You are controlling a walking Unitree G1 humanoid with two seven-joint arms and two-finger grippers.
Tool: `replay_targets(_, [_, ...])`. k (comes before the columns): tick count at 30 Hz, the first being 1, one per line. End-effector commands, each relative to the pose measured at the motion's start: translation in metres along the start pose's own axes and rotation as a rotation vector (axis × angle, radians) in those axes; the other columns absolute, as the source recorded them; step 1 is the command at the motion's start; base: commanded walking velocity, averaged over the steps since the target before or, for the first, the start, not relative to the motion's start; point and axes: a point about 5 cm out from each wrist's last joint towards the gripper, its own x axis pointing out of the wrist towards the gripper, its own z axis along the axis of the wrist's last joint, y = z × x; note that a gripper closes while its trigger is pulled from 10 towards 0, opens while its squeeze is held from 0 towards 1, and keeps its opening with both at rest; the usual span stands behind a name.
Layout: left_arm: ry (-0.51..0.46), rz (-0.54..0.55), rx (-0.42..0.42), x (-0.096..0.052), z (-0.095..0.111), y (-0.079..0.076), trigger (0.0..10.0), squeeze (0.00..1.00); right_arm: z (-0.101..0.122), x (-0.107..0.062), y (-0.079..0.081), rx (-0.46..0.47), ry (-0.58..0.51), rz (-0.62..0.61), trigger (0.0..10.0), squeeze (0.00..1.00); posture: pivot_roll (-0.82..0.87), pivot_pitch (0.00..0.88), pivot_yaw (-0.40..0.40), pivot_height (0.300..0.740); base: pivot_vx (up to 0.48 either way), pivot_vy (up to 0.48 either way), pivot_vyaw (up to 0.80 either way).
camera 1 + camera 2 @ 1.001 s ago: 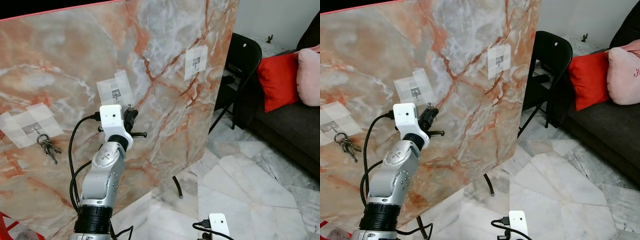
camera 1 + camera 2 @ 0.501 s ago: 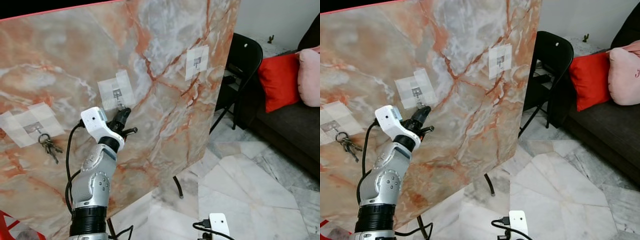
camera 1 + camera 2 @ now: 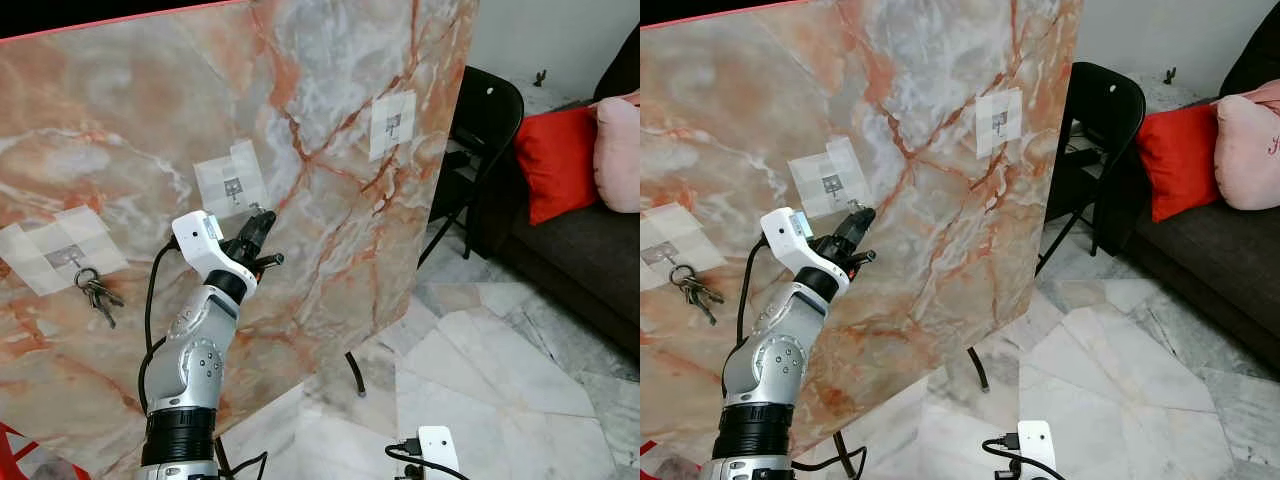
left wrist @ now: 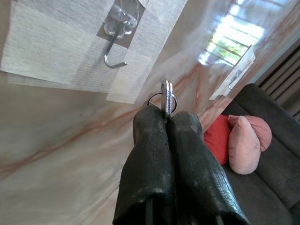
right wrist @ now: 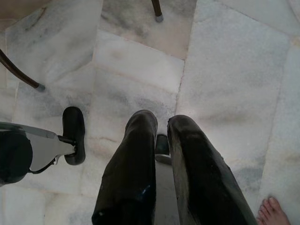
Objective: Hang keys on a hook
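A tall marble-patterned board (image 3: 130,120) carries three small taped-on hooks. A bunch of keys (image 3: 95,293) hangs from the left hook. My left gripper (image 3: 262,222) is raised just below and right of the bare middle hook (image 3: 233,187), short of touching it. In the left wrist view the gripper (image 4: 165,119) is shut on a key ring (image 4: 165,98), whose key sticks up past the fingertips, below the metal hook (image 4: 115,47). The third hook (image 3: 393,122) is farther right. My right gripper (image 5: 161,123) hangs low over the floor, fingers slightly apart and holding nothing.
A black folding chair (image 3: 490,130) stands behind the board's right edge. Beyond it, a dark sofa holds a red cushion (image 3: 560,160) and a pink one (image 3: 620,150). The board's thin leg (image 3: 355,375) rests on the marble floor. A person's bare toes (image 5: 272,213) are near my right gripper.
My left gripper has turned with the key ring, staying near the middle hook. The right arm has not moved.
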Motion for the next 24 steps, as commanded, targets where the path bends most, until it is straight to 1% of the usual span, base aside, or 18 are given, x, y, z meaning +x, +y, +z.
replay_targets(1, [-0.012,-0.017,-0.008,0.005,0.005,-0.002,10.0,0.0,-0.001,0.0,0.001,0.0,0.009,0.0,10.0,0.0,0.01,0.0,-0.013,0.74,0.0,0.0,0.0])
replay_targets(5, [-0.017,-0.013,-0.025,0.009,0.006,-0.002,10.0,0.0,-0.001,0.0,0.001,0.003,0.008,-0.002,10.0,0.0,0.0,0.0,-0.013,0.74,0.0,0.0,0.0])
replay_targets(13, [-0.007,-0.002,-0.05,0.012,0.004,0.001,10.0,0.0,0.0,0.0,0.0,0.002,0.008,-0.001,10.0,0.0,0.01,0.0,-0.016,0.74,0.0,0.0,0.0])
replay_targets(18, [-0.021,0.022,-0.08,0.014,0.005,0.004,10.0,0.0,0.0,0.0,0.0,0.001,0.008,-0.001,10.0,0.0,0.01,0.0,-0.017,0.74,0.0,0.0,0.0])
replay_targets(24, [-0.04,0.028,-0.096,0.016,0.009,0.004,10.0,0.0,0.0,0.0,0.0,-0.001,0.009,-0.001,10.0,0.0,0.01,0.0,-0.017,0.74,0.0,0.0,0.0])
